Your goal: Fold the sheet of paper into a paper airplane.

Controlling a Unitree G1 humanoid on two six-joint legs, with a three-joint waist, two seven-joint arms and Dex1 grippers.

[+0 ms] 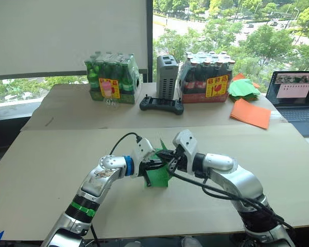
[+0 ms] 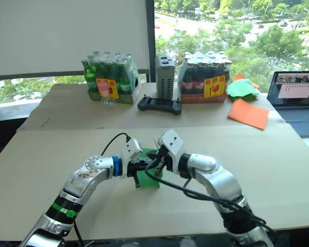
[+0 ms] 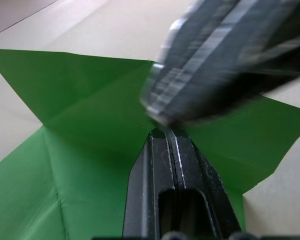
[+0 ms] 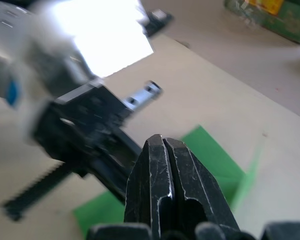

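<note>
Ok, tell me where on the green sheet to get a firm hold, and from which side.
Judging by its pose, grip the sheet of paper at a free outer edge, away from the centre where the left gripper and right gripper meet. It stands partly lifted off the table, with flaps spreading either side of a crease, so come in from the side, level with a raised flap.

Office — laptop (image 1: 294, 98), window-side table (image 1: 51, 154)
</note>
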